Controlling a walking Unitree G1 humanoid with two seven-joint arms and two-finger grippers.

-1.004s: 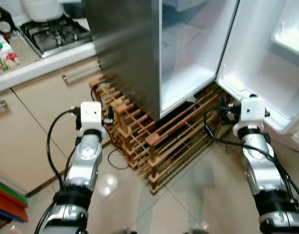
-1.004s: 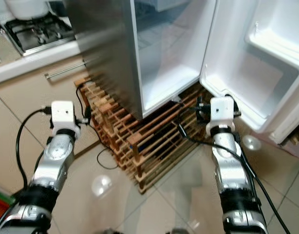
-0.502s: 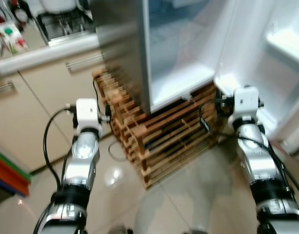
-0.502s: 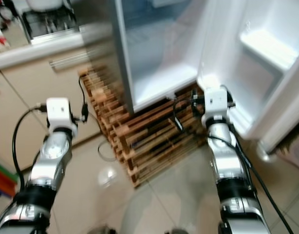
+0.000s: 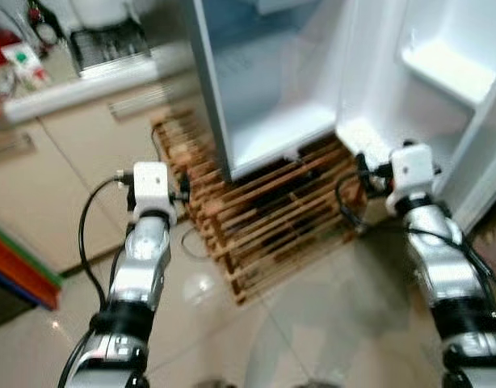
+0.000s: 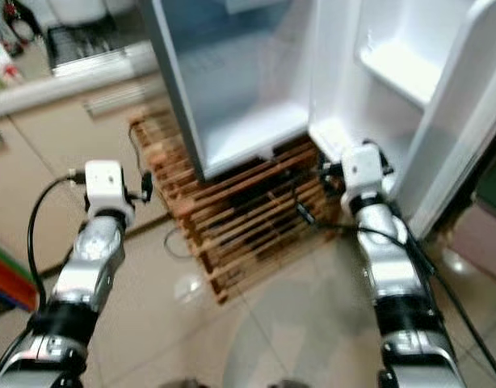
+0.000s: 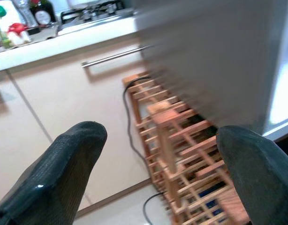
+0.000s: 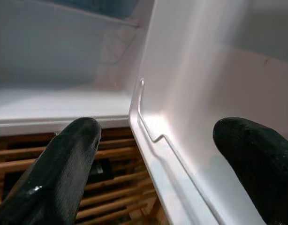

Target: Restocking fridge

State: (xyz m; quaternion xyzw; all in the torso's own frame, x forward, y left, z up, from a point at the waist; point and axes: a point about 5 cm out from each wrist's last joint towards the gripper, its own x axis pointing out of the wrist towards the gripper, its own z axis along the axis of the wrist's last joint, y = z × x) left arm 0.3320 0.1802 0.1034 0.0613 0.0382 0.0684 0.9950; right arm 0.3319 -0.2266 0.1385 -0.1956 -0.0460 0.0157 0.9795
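The fridge [image 5: 272, 81] stands open with a bare white floor inside, and its door [image 5: 377, 89] is swung out to the right with a white door shelf [image 5: 446, 69]. My left gripper [image 7: 158, 133] is open and holds nothing, facing the wooden rack [image 7: 181, 168] beside the fridge's steel side. My right gripper [image 8: 158, 126] is open and holds nothing, close to the lower edge of the door [image 8: 181, 154]. Both arms, left [image 5: 143, 259] and right [image 5: 434, 259], are raised in front of me. The picture is blurred.
The fridge rests on a slatted wooden rack [image 5: 272, 226]. At the left are beige cabinets [image 5: 62, 186] under a counter with a hob [image 5: 102, 44] and a carton [image 5: 26, 65]. A coloured stack [image 5: 18, 275] lies low left. A black cable [image 5: 187, 242] loops on the tiled floor [image 5: 313, 323].
The whole picture has shifted and blurred, so the camera has moved right; the door and its shelf now show more. Both arms keep the same raised pose.
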